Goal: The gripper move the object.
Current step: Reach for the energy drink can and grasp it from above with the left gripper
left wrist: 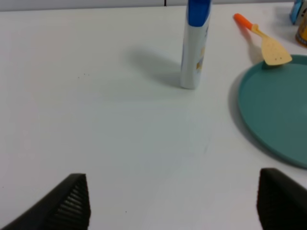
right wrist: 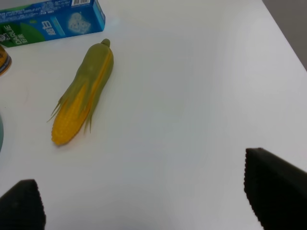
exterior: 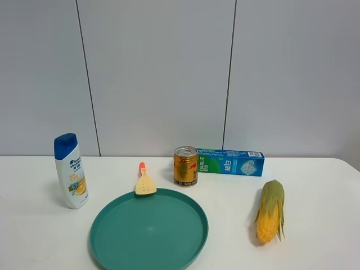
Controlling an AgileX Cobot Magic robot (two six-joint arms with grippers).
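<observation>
The gold drink can (exterior: 185, 166) with red markings and a silver top stands upright on the white table, just behind the green plate (exterior: 185, 247) and touching the end of the toothpaste box (exterior: 230, 162). Slivers of it show in the left wrist view (left wrist: 302, 32) and the right wrist view (right wrist: 3, 61). No arm shows in the exterior high view. My left gripper (left wrist: 172, 203) is open and empty over bare table, well short of the shampoo bottle (left wrist: 194, 43). My right gripper (right wrist: 144, 203) is open and empty, near the corn (right wrist: 84, 93).
The white, blue-capped shampoo bottle (exterior: 70, 170) stands at the left. A small yellow spatula with an orange handle (exterior: 145, 181) rests on the plate's far rim. The corn cob (exterior: 270, 210) lies at the right. A grey panelled wall stands behind the table.
</observation>
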